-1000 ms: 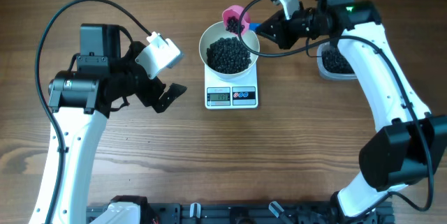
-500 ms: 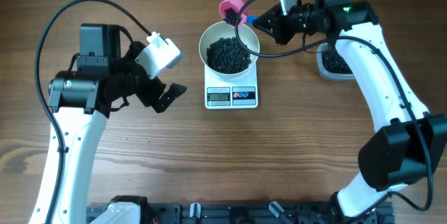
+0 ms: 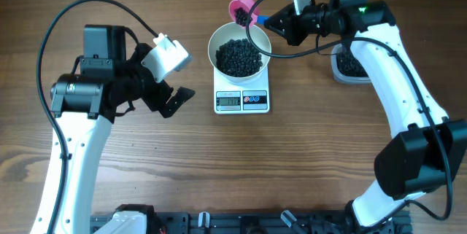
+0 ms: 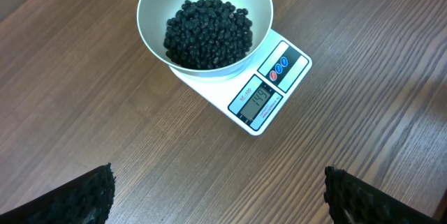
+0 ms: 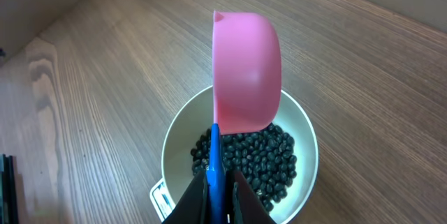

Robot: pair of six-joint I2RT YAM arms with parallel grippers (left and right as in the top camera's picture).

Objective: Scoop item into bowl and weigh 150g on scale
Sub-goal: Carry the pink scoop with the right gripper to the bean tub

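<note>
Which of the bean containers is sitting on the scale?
The white bowl, standing on the scale. The pink scoop is in the right jaws; the clear tub rests on the table.

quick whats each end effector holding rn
Left end effector: open, holding nothing.
Right end effector: closed on the pink scoop.

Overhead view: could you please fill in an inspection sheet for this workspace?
Surface: wooden table, no spilled beans seen.
Job's things: white bowl of black beans sits on the scale; pink scoop tilted above the bowl's far rim.
Clutter: clear tub of beans, partly hidden, at right.
Grippers: right gripper shut on the scoop's handle; left gripper open, empty, left of the scale.
Cables: black cable loops on both sides.
Surroundings: dark rail along the near edge.
</note>
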